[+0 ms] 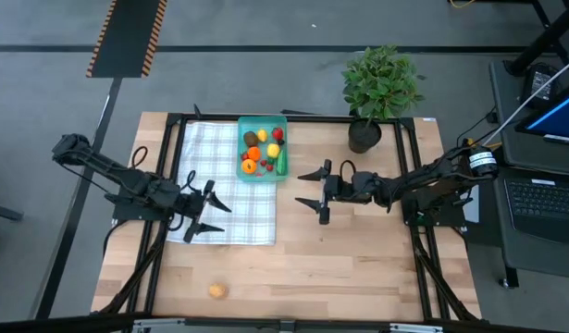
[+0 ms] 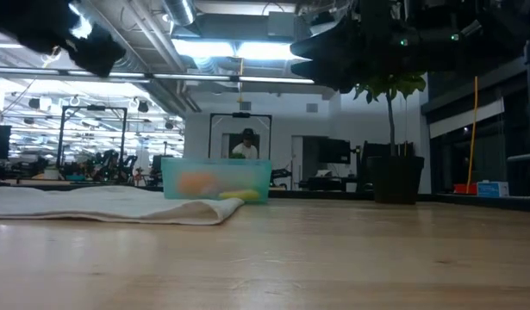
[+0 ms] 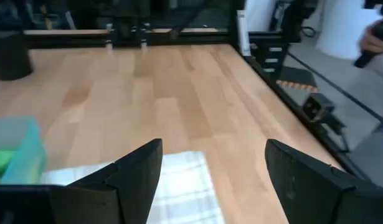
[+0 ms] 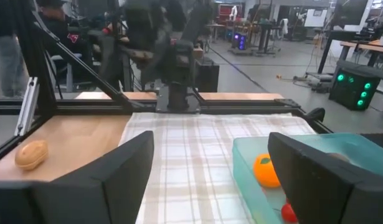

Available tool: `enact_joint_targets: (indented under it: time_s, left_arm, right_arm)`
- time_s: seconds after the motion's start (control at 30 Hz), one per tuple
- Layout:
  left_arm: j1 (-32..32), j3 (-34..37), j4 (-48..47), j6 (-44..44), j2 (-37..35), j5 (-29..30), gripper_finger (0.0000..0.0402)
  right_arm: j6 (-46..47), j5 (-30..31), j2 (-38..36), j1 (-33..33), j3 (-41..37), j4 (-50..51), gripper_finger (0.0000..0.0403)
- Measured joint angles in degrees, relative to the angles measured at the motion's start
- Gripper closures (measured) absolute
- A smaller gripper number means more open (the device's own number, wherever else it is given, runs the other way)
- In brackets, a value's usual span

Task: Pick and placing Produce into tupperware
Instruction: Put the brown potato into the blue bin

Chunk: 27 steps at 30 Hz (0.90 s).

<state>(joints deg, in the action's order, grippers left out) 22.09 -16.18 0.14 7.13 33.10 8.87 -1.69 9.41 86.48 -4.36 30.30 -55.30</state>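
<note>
No text, label, brand, number or sign could be read in any of the views.
</note>
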Motion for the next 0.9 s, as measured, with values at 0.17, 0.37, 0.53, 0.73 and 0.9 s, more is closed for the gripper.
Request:
enact_joint_targets:
  time_s: [0.17,0.37,0.53,0.73,0.9]
  left_arm:
    - [5.7,-7.5,-9.0,3.1,7.2,4.4,0.0127]
    - [13.2,-18.1,-22.5,12.3,18.6,12.2,0.0127]
    - [18.3,-25.0,-25.9,17.9,27.3,13.0,0.0127]
    - [23.1,-33.2,-33.6,27.6,38.1,13.1,0.0127]
    - [26.7,-41.1,-41.1,37.3,47.1,13.0,0.0127]
  right_arm:
    - [0.1,0.0,0.0,0.0,0.0,0.6,0.0087]
    - [1.5,0.0,0.0,0.0,0.0,1.0,0.0087]
    - [1.6,0.0,0.0,0.0,0.0,1.3,0.0087]
    - [1.6,0.0,0.0,0.0,0.0,2.0,0.0087]
    - [3.0,0.0,0.0,0.0,0.0,3.1,0.0087]
